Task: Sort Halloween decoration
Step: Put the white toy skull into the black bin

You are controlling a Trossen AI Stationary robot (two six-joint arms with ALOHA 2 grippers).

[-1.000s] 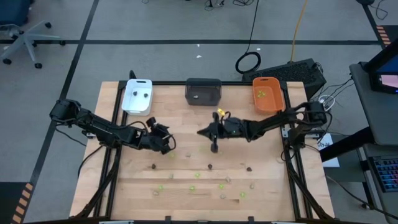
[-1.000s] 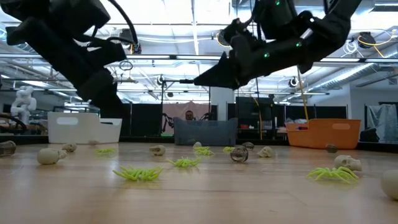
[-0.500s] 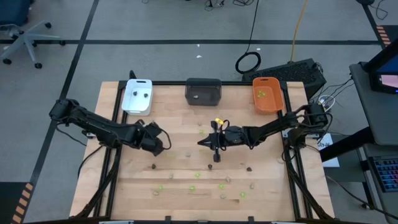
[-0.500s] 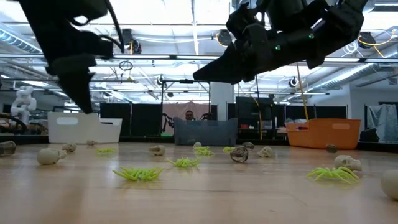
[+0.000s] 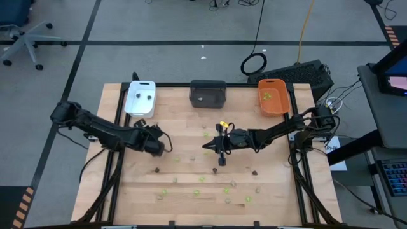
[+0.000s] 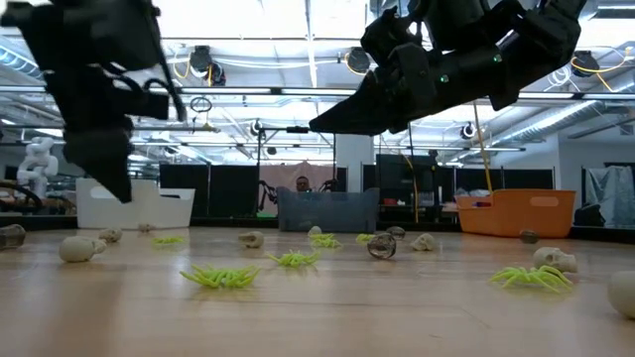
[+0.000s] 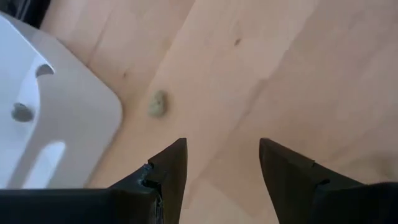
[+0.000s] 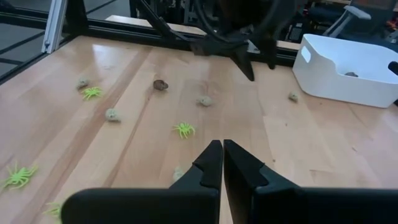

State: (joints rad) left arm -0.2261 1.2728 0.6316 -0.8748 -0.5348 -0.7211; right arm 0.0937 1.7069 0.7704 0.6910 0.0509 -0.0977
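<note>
Tiny Halloween pieces lie scattered on the wooden table: lime green spiders [image 8: 184, 129], pale skulls [image 8: 112, 114] and several dark pieces [image 8: 160, 84]. My left gripper [image 7: 221, 146] hangs open, pointing steeply down above bare wood near the white tray [image 7: 43, 130]; a pale piece [image 7: 157, 104] lies just beyond its fingertips, beside the tray's corner. In the high view that gripper [image 5: 159, 144] is left of centre. My right gripper [image 8: 222, 144] is shut and empty, raised nearly level over the table's middle [image 5: 205, 146].
Three trays stand along the far edge: the white tray [image 5: 140, 98], a dark grey tray [image 5: 208, 93] and an orange tray [image 5: 274, 97] with green pieces inside. Most loose pieces lie toward the near edge [image 5: 202, 179]. The white tray holds two small dark pieces [image 7: 22, 112].
My left gripper has tipped from slanting down to pointing more steeply down and has drawn back a little toward the table's left edge, staying open. My right gripper swung a short way toward the near edge, then kept still, shut.
</note>
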